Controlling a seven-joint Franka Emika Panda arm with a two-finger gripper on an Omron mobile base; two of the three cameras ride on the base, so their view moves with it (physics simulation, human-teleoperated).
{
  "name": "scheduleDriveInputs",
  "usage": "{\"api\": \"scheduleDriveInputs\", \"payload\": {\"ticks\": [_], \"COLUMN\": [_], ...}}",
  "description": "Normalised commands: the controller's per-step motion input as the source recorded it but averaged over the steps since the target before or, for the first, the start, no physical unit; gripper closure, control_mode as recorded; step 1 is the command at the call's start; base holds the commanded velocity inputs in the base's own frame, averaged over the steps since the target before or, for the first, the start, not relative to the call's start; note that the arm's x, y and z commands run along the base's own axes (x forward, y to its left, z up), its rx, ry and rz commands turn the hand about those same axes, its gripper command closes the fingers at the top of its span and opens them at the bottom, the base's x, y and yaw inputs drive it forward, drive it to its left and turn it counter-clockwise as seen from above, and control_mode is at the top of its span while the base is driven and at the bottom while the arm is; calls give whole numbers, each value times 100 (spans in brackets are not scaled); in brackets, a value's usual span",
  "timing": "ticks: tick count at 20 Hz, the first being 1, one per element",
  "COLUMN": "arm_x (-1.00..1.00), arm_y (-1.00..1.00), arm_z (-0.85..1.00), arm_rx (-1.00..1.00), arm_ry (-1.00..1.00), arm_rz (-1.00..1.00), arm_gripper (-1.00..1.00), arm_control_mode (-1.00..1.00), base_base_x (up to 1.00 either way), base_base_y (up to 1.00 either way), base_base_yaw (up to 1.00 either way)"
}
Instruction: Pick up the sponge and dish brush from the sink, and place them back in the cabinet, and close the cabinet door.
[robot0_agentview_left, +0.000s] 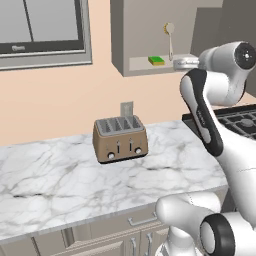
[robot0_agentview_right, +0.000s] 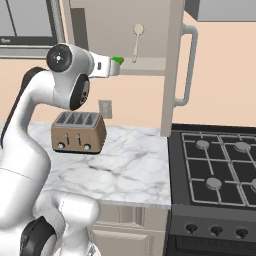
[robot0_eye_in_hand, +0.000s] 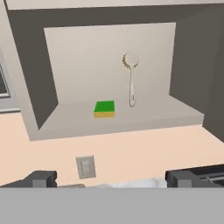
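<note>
I see the cabinet (robot0_eye_in_hand: 109, 48) standing open, its floor carrying both items: the sponge (robot0_eye_in_hand: 104, 109) lies flat, green face up, and the dish brush (robot0_eye_in_hand: 131, 78) stands upright against the back wall just to its right, head at the top — the two are near but not touching. My claw (robot0_eye_in_hand: 111, 178) is spread wide and holds nothing, raised in front of the opening. The cabinet door (robot0_agentview_right: 176, 65) is swung out. Below, a toaster (robot0_agentview_left: 120, 139) sits on the marble tabletop (robot0_agentview_left: 55, 175).
</note>
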Motion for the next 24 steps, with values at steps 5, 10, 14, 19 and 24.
{"api": "scheduleDriveInputs", "payload": {"ticks": [5,10,14,19,24], "arm_x": [-56,-55,-58,-60,-51], "arm_y": [0,0,0,0,0], "arm_z": [7,6,6,0,3], "arm_rx": [2,4,5,10,13], "arm_ry": [0,0,0,0,2], "arm_rz": [0,0,0,-1,-3], "arm_gripper": [-100,-100,-100,-100,-100], "arm_control_mode": [-100,-100,-100,-100,-100], "base_base_x": [0,0,0,0,0], "base_base_y": [0,0,0,0,0], "base_base_yaw": [0,0,0,0,0]}}
